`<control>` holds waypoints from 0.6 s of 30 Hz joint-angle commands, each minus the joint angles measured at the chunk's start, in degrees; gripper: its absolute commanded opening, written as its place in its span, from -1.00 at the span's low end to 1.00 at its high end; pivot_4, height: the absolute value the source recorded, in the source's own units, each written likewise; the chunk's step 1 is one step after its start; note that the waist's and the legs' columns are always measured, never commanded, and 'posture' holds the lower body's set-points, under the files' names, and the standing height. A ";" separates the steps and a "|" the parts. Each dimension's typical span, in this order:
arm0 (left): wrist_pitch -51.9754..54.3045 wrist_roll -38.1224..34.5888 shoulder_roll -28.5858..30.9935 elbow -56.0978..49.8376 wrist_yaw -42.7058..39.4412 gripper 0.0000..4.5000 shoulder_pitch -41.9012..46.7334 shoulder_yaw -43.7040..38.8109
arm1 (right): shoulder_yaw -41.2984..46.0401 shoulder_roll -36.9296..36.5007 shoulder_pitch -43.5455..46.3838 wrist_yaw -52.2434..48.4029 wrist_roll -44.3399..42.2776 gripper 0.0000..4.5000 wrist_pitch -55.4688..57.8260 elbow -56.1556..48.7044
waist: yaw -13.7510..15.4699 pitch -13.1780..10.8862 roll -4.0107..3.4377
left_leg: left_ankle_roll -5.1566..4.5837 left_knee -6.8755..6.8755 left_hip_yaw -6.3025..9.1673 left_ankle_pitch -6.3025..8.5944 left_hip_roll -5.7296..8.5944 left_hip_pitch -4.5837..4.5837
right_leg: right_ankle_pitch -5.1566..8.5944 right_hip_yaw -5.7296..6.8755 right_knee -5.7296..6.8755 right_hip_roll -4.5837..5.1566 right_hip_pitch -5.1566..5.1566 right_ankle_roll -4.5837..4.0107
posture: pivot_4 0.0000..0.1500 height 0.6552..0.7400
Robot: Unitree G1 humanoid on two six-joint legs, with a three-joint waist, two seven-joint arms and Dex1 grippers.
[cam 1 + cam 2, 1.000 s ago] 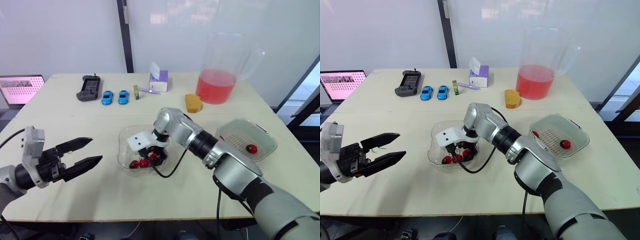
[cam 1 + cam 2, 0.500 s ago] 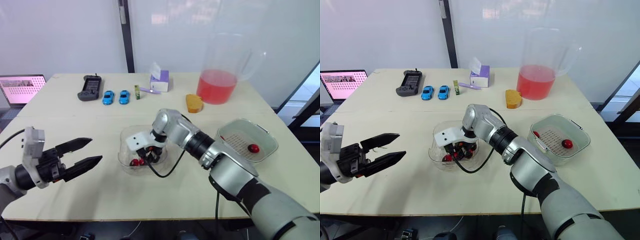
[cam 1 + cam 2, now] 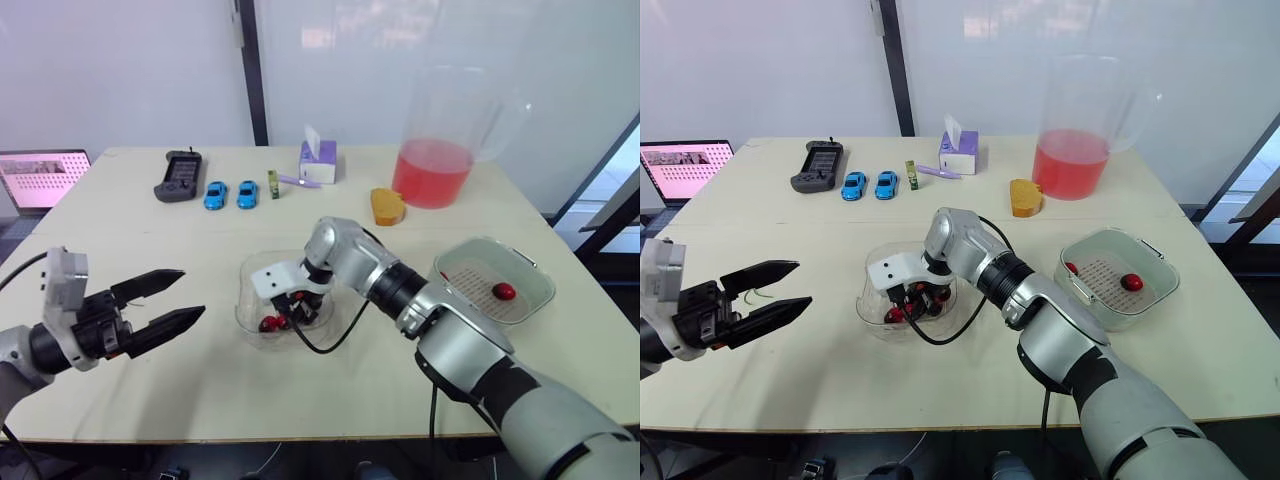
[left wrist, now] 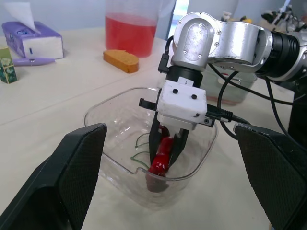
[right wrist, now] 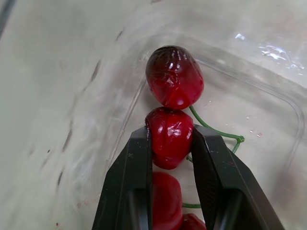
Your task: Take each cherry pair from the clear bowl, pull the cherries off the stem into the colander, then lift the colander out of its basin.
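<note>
We pinch a cherry (image 5: pixel 170 141) low in the clear bowl (image 3: pixel 245 300) with our right gripper (image 5: pixel 171 136), a green stem (image 5: pixel 216 131) half hidden behind a finger. Our left gripper (image 3: pixel 193 292) hangs open, well apart. The colander (image 3: pixel 470 275) beside our right arm holds a loose cherry (image 3: pixel 503 291)

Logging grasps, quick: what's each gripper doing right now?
Left gripper: open.
Right gripper: shut on a cherry inside the clear bowl.

Silver arm (image 3: pixel 965 240), white wrist block (image 4: pixel 183 103), black fingers (image 5: pixel 125 191)
</note>
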State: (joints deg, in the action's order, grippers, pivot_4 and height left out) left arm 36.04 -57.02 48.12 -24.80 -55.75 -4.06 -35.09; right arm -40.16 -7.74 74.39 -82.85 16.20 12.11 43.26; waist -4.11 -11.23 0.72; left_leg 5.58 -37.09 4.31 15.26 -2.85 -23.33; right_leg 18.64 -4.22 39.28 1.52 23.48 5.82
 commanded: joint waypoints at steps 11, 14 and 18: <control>-0.49 -1.54 0.15 0.19 0.57 1.00 1.40 -1.47 | 4.58 2.31 5.68 1.16 -0.27 -0.75 1.34 4.16 | 0.00 0.00 0.00 | 0.01 0.00 0.00 0.00 0.00 0.00 | 0.00 0.00 0.01 0.00 0.00 0.00 | 1.00 1.00; -0.37 -2.81 -0.33 0.93 1.61 1.00 3.06 -1.17 | 7.85 2.00 9.38 1.30 -1.75 -0.75 2.51 4.55 | 0.01 0.00 -0.01 | 0.01 0.00 0.00 0.00 0.00 0.00 | 0.00 0.00 0.02 0.00 0.01 0.00 | 1.00 1.00; 1.64 -5.97 -1.46 2.89 5.99 1.00 7.17 -0.64 | 11.59 -1.53 11.25 -0.89 -4.03 -0.75 5.13 -1.04 | 0.17 0.01 0.01 | 0.01 0.00 0.01 -0.01 0.01 0.00 | 0.00 0.01 0.02 0.02 0.00 0.00 | 1.00 1.00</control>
State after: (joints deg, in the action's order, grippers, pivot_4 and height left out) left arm 36.95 -60.48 46.88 -22.31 -52.04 1.64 -34.88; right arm -31.06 -7.43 84.29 -82.21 13.86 16.22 46.35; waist -3.93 -11.22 0.73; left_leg 5.60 -37.10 4.33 15.25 -2.84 -23.34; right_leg 18.64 -4.19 39.30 1.54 23.47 5.82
